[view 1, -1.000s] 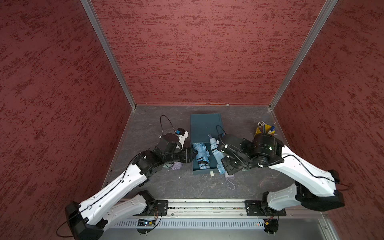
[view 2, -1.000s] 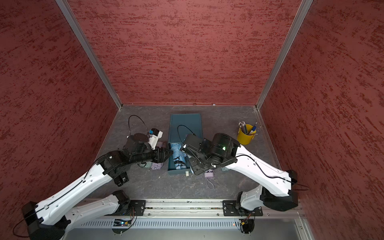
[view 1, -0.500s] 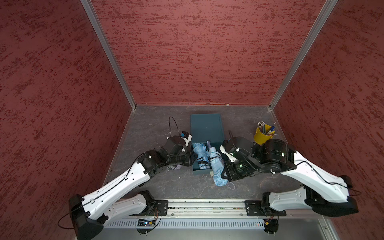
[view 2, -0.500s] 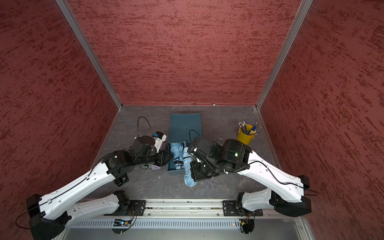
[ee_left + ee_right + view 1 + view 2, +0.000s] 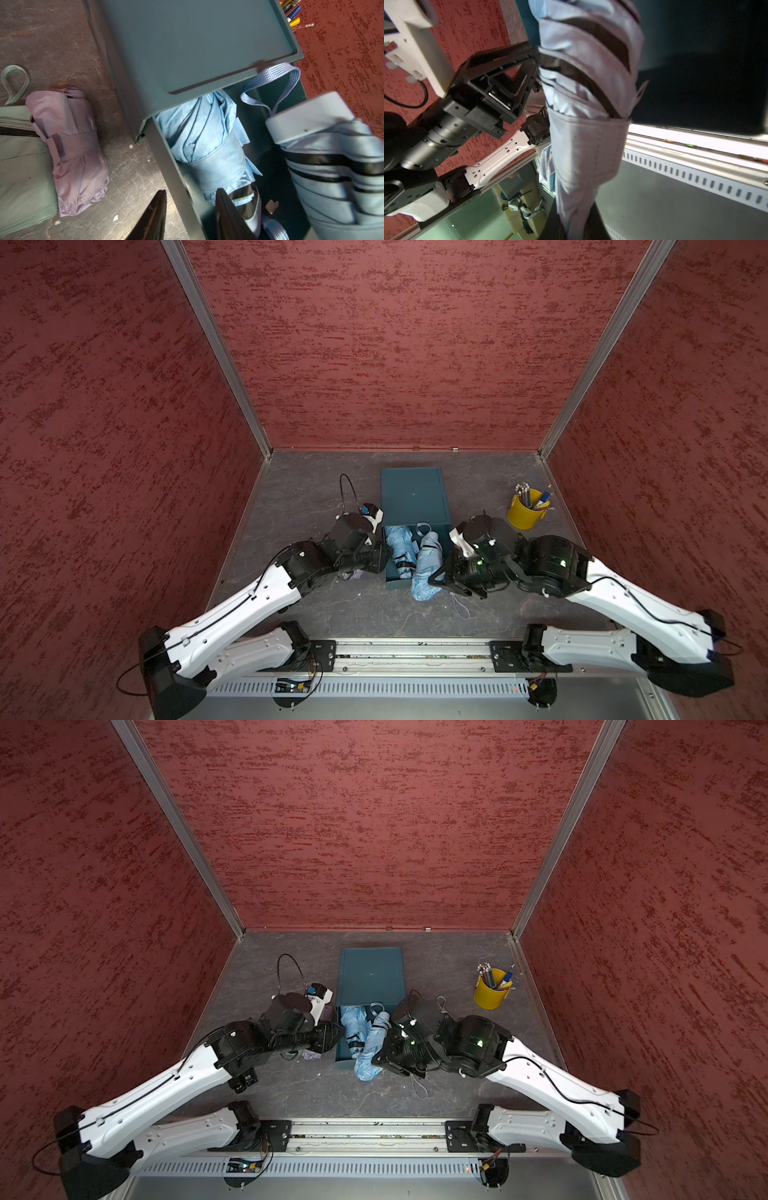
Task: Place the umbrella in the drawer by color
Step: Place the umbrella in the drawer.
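The teal cabinet [image 5: 413, 497] has its drawer [image 5: 398, 583] pulled out. A folded light blue umbrella [image 5: 209, 145] lies inside it. A second light blue umbrella [image 5: 426, 568] slants over the drawer, handle end inside and fabric end hanging past the front wall. My right gripper [image 5: 574, 224] is shut on that fabric end and sits at the drawer's right front corner in both top views [image 5: 380, 1058]. My left gripper [image 5: 191, 207] straddles the drawer's left wall [image 5: 166, 158], one finger outside and one inside, part open.
A purple umbrella [image 5: 70, 149] and a green umbrella [image 5: 20, 166] lie on the grey floor left of the cabinet. A yellow cup of pens [image 5: 525, 512] stands at the back right. A thin cord loop [image 5: 459, 608] lies on the floor in front of the right gripper.
The right arm drew back from over the drawer, pulling the held blue umbrella's fabric end out past the front wall. The left gripper's jaws narrowed around the drawer's left wall.
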Controlling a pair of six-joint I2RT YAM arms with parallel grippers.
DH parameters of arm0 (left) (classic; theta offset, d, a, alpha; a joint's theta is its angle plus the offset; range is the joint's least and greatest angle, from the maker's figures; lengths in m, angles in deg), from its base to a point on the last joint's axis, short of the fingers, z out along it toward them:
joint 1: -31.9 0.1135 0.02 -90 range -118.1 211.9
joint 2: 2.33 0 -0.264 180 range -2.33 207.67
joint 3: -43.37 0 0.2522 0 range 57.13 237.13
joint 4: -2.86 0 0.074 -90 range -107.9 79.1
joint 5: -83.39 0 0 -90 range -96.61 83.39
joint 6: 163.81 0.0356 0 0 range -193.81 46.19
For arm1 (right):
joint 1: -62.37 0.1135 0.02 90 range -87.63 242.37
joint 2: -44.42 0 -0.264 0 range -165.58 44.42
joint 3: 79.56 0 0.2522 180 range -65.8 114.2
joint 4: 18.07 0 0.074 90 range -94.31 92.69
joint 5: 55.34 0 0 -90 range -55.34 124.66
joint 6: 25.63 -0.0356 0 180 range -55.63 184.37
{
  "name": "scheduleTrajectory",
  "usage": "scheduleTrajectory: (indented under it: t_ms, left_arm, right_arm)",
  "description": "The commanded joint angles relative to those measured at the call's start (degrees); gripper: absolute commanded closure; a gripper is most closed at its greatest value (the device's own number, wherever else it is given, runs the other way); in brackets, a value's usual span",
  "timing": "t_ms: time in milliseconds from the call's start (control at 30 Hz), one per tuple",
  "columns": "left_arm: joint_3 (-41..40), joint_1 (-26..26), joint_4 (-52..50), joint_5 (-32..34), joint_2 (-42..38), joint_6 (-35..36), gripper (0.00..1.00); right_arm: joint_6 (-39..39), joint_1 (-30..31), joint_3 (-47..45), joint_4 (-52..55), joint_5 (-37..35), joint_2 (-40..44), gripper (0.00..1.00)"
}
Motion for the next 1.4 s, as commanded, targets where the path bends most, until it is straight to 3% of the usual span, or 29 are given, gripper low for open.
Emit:
scheduleTrajectory:
  t_ms: [0, 400, 733, 800, 933, 1067, 1167, 1300, 1367]
  left_arm:
    - [0.3, -0.2, 0.5, 1.6, -1.1, 1.4, 0.59]
    - [-1.0, -0.2, 2.2, 2.3, 0.0, 3.1, 0.59]
    - [-1.2, -0.1, 2.3, 3.3, 1.5, 3.8, 0.62]
    - [-1.1, -0.1, 2.3, 3.4, 1.5, 3.8, 0.62]
    - [-1.1, 0.1, 2.4, 3.7, 1.8, 3.8, 0.62]
    - [-1.3, 0.2, 2.4, 4.1, 1.9, 3.6, 0.62]
    - [-1.1, 0.5, 2.5, 4.2, 1.9, 3.5, 0.62]
    - [0.3, 0.9, 2.5, 4.1, 1.7, 2.9, 0.55]
    - [1.4, 1.6, 2.7, 3.6, 1.6, 2.4, 0.49]
  right_arm:
    - [-1.5, -2.2, -0.4, -9.1, 2.7, -0.7, 1.00]
    - [1.5, -11.2, -4.8, -11.9, 9.9, -1.2, 1.00]
    - [10.4, -17.3, -1.9, -6.3, 13.7, -4.2, 1.00]
    - [12.7, -17.9, -0.9, -4.9, 13.0, -5.1, 0.88]
    - [19.2, -18.0, 4.9, 1.6, 5.9, -7.0, 0.40]
    - [23.9, -18.0, 10.0, 7.6, 0.0, -8.2, 0.29]
    - [27.5, -17.2, 12.0, 10.0, -2.2, -8.6, 0.40]
    - [32.7, -11.9, 15.2, 14.7, -8.5, -9.8, 0.76]
    - [33.2, -8.3, 14.3, 14.5, -13.9, -8.1, 0.79]
